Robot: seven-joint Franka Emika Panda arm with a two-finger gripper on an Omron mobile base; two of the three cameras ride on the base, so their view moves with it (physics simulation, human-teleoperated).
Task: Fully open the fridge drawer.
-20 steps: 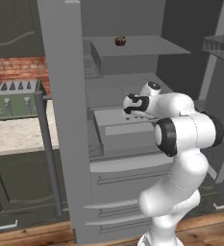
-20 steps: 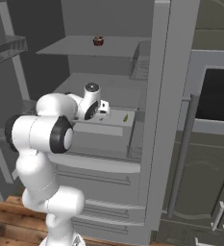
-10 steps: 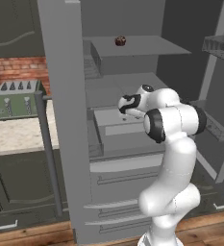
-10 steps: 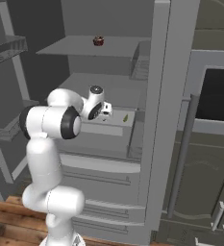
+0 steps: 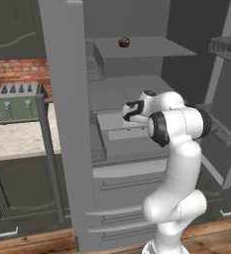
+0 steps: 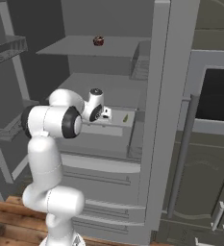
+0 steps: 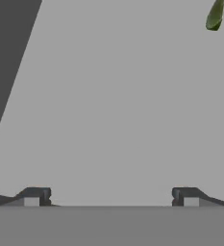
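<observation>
A matt, smooth light-grey surface of the fridge drawer (image 7: 113, 105) spreads flat ahead of the dark, dull-finished fingertips (image 7: 35, 196), with a glossy green item (image 7: 214, 15) lying far beyond the right-hand tip. The robot's arm (image 5: 179, 163) shows a smooth white plastic-like shell with dark matt joints. Off to the side stand a matt green toaster (image 5: 17, 101), a rough red-brick wall (image 5: 18, 74) and wood-plank flooring (image 5: 32, 242).
</observation>
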